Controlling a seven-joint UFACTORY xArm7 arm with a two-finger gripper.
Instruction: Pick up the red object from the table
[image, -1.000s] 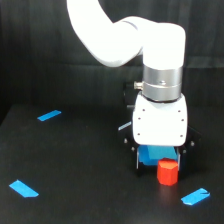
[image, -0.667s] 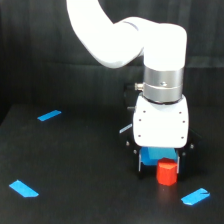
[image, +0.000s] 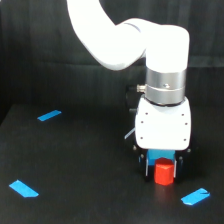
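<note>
Exterior view: the gripper (image: 161, 167) sits low over the bench (image: 75, 165), fingers partly closed either side of the red object (image: 163, 172), which rests on the surface. Best close slowly, centred, then lift straight up to avoid nudging it.

You see a dim scene with a dark backdrop and a matte black table (image: 65, 165) that returns almost no light. Illumination falls from above and in front: the white arm (image: 125, 40) is bright, nearly overexposed on its upper curve. No cast shadows register on the black surface. The picture is soft overall, with mild blur on edges.
</note>
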